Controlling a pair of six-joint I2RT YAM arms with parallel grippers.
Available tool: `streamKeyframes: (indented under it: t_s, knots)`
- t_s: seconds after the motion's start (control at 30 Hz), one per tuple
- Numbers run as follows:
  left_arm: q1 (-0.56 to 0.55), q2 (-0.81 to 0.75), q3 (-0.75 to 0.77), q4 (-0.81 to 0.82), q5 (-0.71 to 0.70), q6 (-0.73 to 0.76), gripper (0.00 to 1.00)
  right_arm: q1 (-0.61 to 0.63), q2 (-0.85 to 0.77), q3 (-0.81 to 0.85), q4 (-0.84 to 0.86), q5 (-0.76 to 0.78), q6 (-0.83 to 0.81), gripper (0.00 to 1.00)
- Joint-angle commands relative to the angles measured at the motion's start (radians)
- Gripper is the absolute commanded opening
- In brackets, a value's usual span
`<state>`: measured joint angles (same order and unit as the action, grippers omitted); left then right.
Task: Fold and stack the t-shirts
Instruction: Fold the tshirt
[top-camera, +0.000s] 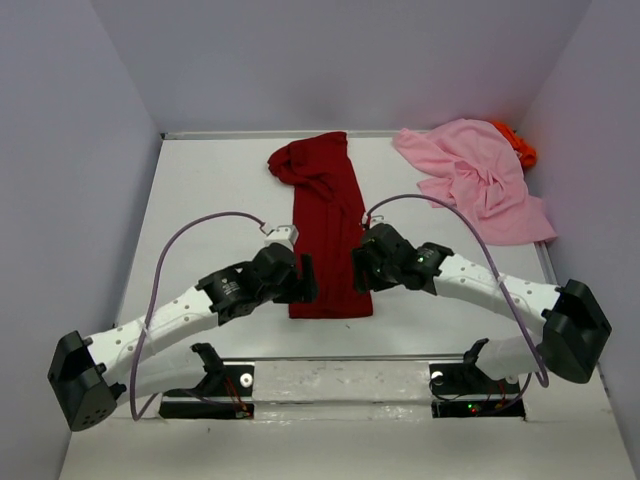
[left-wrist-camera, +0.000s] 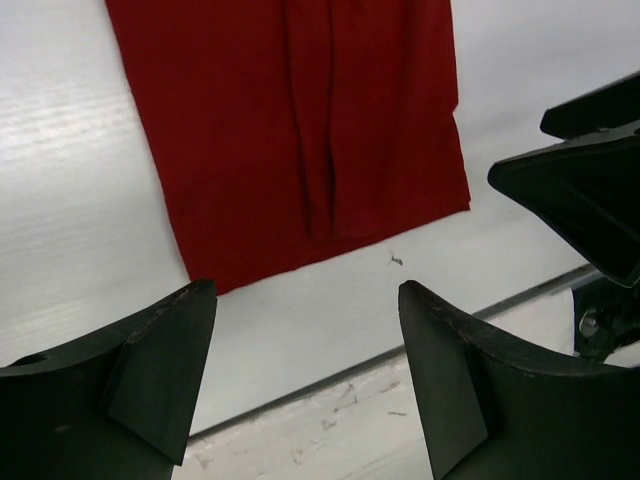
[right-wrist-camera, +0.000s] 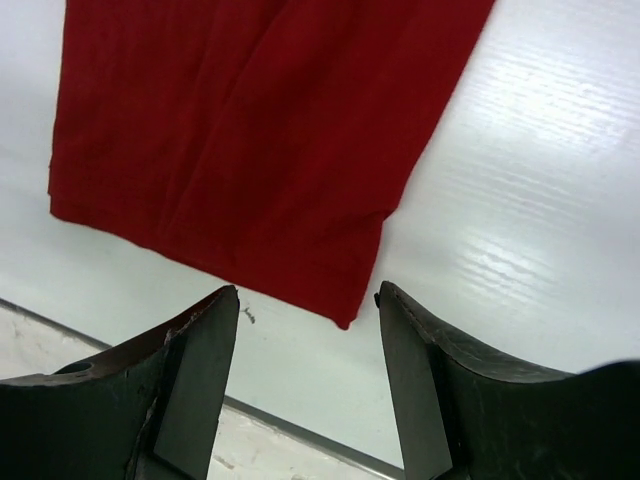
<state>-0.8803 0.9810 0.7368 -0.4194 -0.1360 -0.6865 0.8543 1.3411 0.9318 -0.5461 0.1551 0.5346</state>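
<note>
left gripper and right gripper are hovering at the near hem of the red shirt. both sets of jaws are standing spread, gripping nothing (the pink shirt is lying crumpled far right).

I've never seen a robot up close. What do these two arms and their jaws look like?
The left arm and right arm match: white shells between chunky black joints, ending in black shoulder blocks. Small holes dot the left one's shell. A thin purple cable loops over each. The jaws are paired matte black wedges, slightly scuffed.
</note>
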Motion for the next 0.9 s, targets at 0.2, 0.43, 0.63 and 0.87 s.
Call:
streamKeyframes:
  t_s: [0.2, 0.43, 0.63, 0.87]
  knots:
    - [-0.219, 0.079, -0.077, 0.016, -0.138, -0.225, 0.82, 0.052, -0.007, -0.063, 0.057, 0.054, 0.076, 0.64]
    - [-0.249, 0.088, -0.096, -0.050, -0.223, -0.280, 0.83, 0.052, 0.016, -0.109, 0.087, 0.054, 0.108, 0.64]
    - [-0.249, 0.085, -0.094, -0.140, -0.310, -0.340, 0.85, 0.052, 0.032, -0.119, 0.103, 0.055, 0.108, 0.64]
    - [-0.249, 0.179, -0.050, -0.182, -0.318, -0.320, 0.85, 0.052, 0.052, -0.106, 0.110, 0.046, 0.100, 0.64]
